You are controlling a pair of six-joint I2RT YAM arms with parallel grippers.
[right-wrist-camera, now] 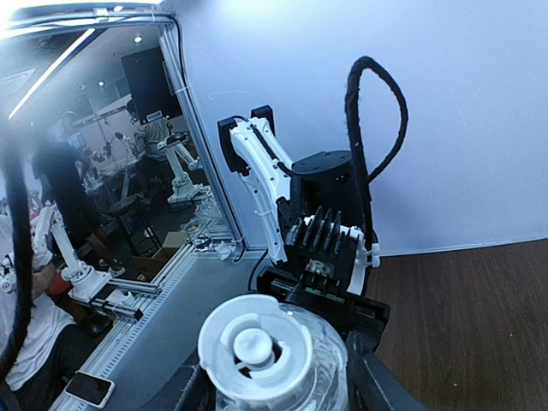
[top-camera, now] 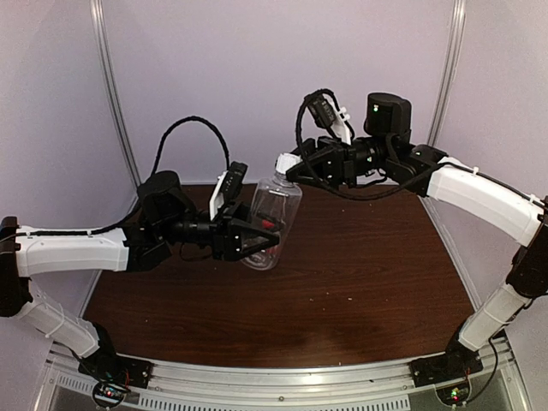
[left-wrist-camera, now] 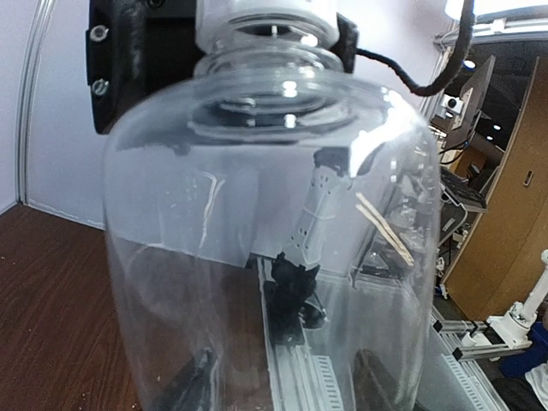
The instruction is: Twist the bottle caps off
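Top external is showing the left tool [top-camera: 257,238] pinching the clear bottle [top-camera: 276,210] above the counter [top-camera: 360,274]. The right tool [top-camera: 298,169] is straddling the white cap [right-wrist-camera: 255,347]; I cannot tell its grip. The cap is probably sitting on the neck, unscrewing unfinished.

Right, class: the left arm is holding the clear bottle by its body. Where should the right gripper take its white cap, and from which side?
Pinch the white cap across its round side wall, coming in across the neck's line, roughly level from the right side. The clear bottle sits neck-up, and the left gripper clamps its body, so probably only the top is free.
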